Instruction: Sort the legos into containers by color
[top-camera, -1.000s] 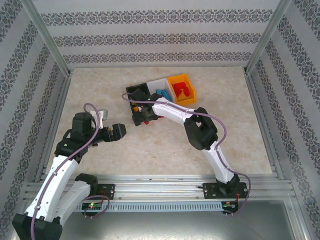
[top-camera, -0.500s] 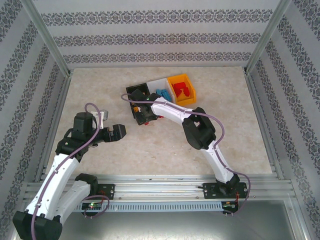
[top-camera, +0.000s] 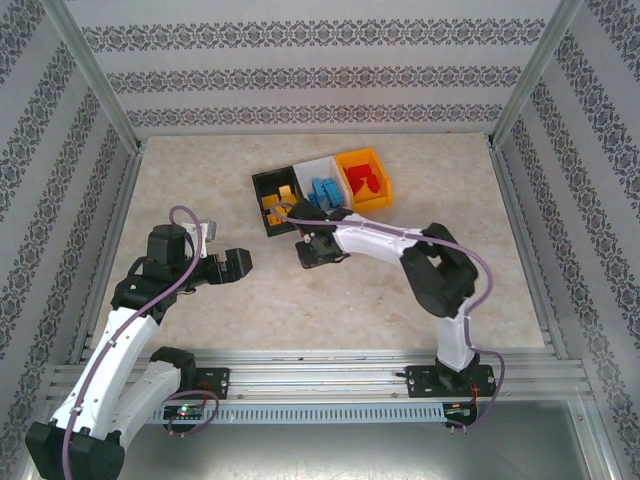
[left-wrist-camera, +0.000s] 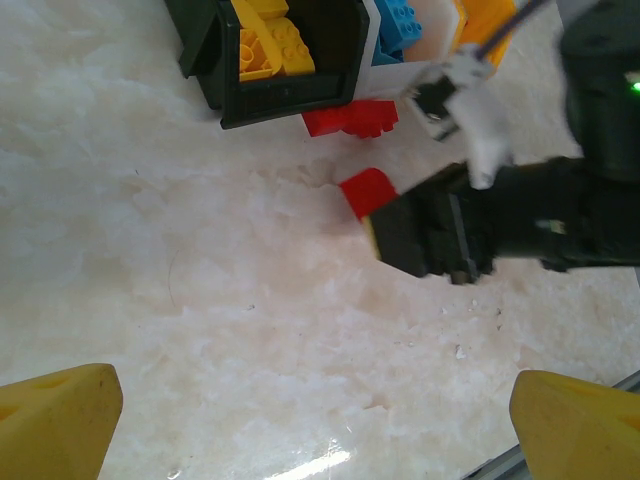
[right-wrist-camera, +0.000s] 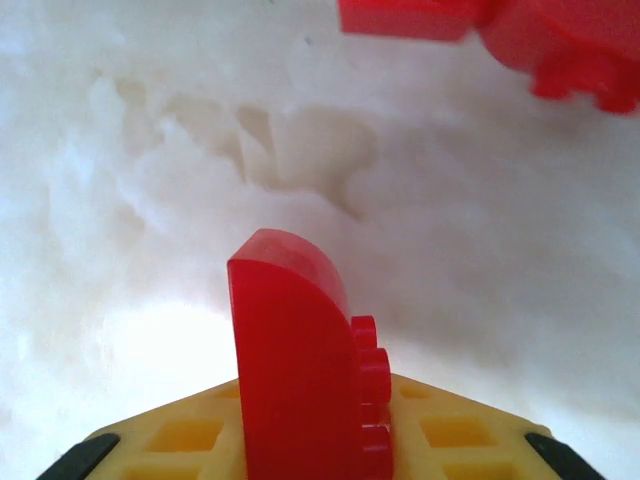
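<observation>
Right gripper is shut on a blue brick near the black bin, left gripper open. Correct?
No: the brick in the right gripper is red, not blue, as the right wrist view shows. It is near the black bin, and the left gripper is open.

Yellow bricks (top-camera: 278, 205) are held in black bin (top-camera: 259, 198), blue bricks (top-camera: 324, 190) in white bin (top-camera: 317, 163), red bricks (top-camera: 366, 180) in orange bin (top-camera: 358, 156), rowed toward table's (top-camera: 300, 315) far edge; curved red brick (right-wrist-camera: 290, 350) is pinched near black bin.
</observation>
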